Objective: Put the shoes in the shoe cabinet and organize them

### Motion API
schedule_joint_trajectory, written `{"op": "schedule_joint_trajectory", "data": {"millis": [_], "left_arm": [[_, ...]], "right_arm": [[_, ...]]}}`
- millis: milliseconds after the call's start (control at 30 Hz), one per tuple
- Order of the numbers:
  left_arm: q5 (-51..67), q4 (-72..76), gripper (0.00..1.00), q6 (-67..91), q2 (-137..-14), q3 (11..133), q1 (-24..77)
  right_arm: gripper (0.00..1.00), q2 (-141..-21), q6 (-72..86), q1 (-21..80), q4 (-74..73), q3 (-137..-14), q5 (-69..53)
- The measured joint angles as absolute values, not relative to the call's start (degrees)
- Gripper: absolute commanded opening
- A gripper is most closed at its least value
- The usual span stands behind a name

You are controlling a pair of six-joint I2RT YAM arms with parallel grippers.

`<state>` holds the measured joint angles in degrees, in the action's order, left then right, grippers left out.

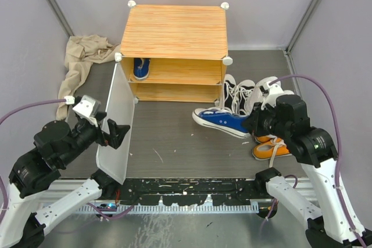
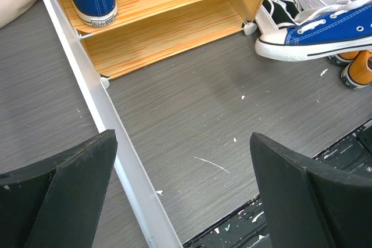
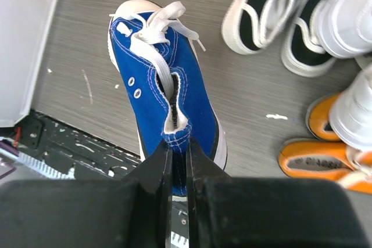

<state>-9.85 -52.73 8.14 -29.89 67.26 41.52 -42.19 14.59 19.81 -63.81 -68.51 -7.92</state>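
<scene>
The shoe cabinet (image 1: pixel 174 30) stands at the back of the dark grey table (image 1: pixel 168 135), its striped orange top facing up and its pale door (image 1: pixel 116 126) swung open toward the near left. One blue sneaker (image 1: pixel 141 68) is already on the upper shelf at the left end, heel outward. To the right of the cabinet the other shoes sit in a loose cluster on the table: a pair of black high-tops (image 1: pixel 235 93) just beside the cabinet's front right corner, white sneakers (image 1: pixel 263 90) next to them, and orange sneakers (image 1: pixel 270 150) nearer the arms. The second blue sneaker (image 1: pixel 220 120) hangs in front of that cluster, toe pointing left toward the open door. The right gripper (image 1: pixel 254 125) has it by the heel: from the wrist view its black fingers (image 3: pixel 156 172) are pinched almost together on the back rim of the collar. The sole is off the table. The left gripper (image 1: pixel 119 132) is beside the door's near end, spread wide with nothing in it, the door's upper edge running just beside one finger. A crumpled beige cloth (image 1: pixel 81 62) lies left of the cabinet.
</scene>
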Motion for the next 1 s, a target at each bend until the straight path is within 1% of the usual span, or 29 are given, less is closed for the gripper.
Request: {"op": "schedule_joint_trajectory", "data": {"millis": [233, 400, 567, 667, 800, 1000], "left_arm": [[-10.35, -52.56, 0.98, 8.10, -30.37, 67.26, 41.52], [-10.68, -52.51, 0.98, 8.08, -31.14, 67.48, 41.52], [-10.76, -52.36, 0.98, 8.08, -31.35, 67.48, 41.52], [-10.74, -52.36, 0.98, 8.05, -31.38, 67.51, 41.52], [-10.85, -52.66, 0.98, 8.05, -31.42, 67.88, 41.52], [-11.14, -52.97, 0.98, 8.05, -31.31, 68.03, 41.52]], "right_arm": [[0.01, -45.84, 14.83, 19.92, -53.74, -67.48, -13.91], [0.01, -48.71, 15.38, 23.29, -46.41, -67.48, -13.74], [0.01, -52.34, 15.79, 34.74, -40.62, -67.48, -7.40], [0.01, -54.98, 16.03, 39.97, -36.95, -67.48, -4.60], [0.01, -56.42, 16.49, 42.76, -30.72, -66.02, -0.56], [0.01, -58.83, 17.12, 44.03, -21.06, -62.76, 7.38]]}}
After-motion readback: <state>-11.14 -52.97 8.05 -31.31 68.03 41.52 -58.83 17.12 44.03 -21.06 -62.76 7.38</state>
